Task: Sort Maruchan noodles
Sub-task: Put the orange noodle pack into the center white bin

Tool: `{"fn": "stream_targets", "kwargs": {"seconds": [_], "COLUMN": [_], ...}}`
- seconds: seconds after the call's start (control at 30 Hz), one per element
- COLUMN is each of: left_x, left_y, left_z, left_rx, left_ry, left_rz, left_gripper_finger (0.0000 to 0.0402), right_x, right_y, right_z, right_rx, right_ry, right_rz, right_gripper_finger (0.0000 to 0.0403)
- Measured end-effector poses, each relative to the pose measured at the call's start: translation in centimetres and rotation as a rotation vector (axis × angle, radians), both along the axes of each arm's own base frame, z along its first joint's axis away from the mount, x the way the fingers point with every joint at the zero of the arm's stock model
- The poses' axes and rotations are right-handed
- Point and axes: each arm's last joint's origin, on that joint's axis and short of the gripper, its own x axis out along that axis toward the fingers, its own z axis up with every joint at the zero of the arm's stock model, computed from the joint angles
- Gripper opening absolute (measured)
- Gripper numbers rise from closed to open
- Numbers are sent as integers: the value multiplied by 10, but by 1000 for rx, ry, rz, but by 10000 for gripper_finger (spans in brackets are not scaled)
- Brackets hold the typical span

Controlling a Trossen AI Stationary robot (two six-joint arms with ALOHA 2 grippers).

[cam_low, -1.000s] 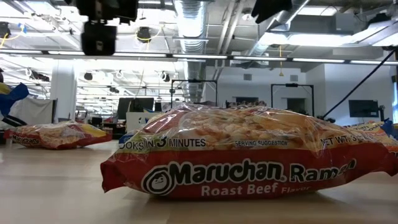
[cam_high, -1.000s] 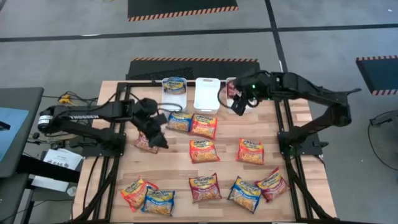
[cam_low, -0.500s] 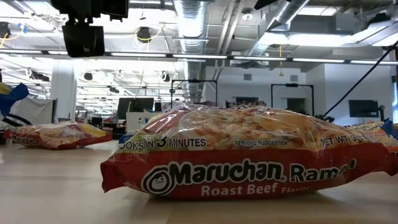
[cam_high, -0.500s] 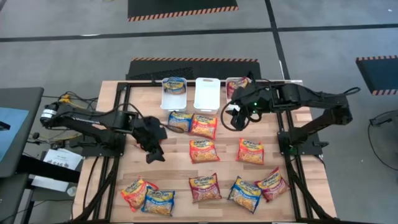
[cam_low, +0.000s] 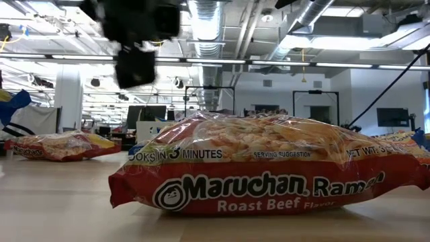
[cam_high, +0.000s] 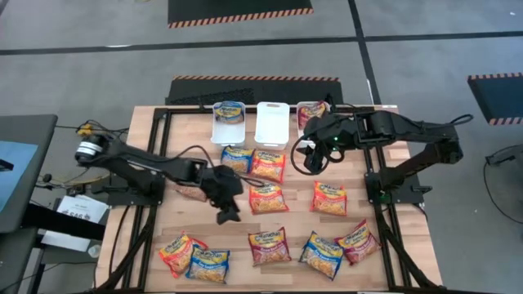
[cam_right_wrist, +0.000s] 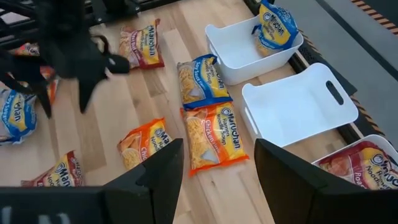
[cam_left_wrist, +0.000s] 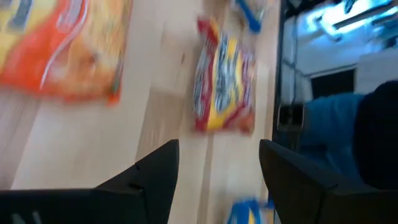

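Note:
Several Maruchan packets lie flat on the wooden table (cam_high: 155,233). A blue one (cam_high: 237,158) and an orange one (cam_high: 267,165) lie before the trays, two more orange ones (cam_high: 267,198) (cam_high: 329,198) mid-table, and a dark red one (cam_high: 189,190) half under the left arm. Along the near edge lie several mixed packets, among them a dark red one (cam_high: 269,246). My left gripper (cam_high: 227,214) (cam_left_wrist: 217,180) hovers open and empty over bare wood. My right gripper (cam_high: 312,159) (cam_right_wrist: 217,168) hangs open and empty just right of the orange packet (cam_right_wrist: 214,140).
Three white trays stand at the far edge: the left one (cam_high: 228,131) holds a blue packet, the middle one (cam_high: 271,124) shows only its white bottom, the right one (cam_high: 302,122) holds a dark red packet. A Roast Beef packet (cam_low: 262,168) fills the low view. Black frame rails run along both sides.
My left gripper has swung from above the dark red packet at the table's left toward the right and the near edge, out over bare wood. My right gripper has drawn back from the right tray toward the near edge. No packet has moved.

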Motion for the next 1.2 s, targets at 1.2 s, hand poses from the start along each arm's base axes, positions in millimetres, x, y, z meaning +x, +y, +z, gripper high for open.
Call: {"fn": "stream_targets", "kwargs": {"seconds": [1.2], "left_x": [69], "left_y": [104], "left_z": [-19], "left_rx": [368], "left_ry": [107], "left_rz": [126], "left_gripper_finger": [208], "right_x": [0], "right_y": [0], "right_z": [0], "right_rx": [-5], "right_ry": [8], "right_rz": [9], "right_gripper_finger": [223]}}
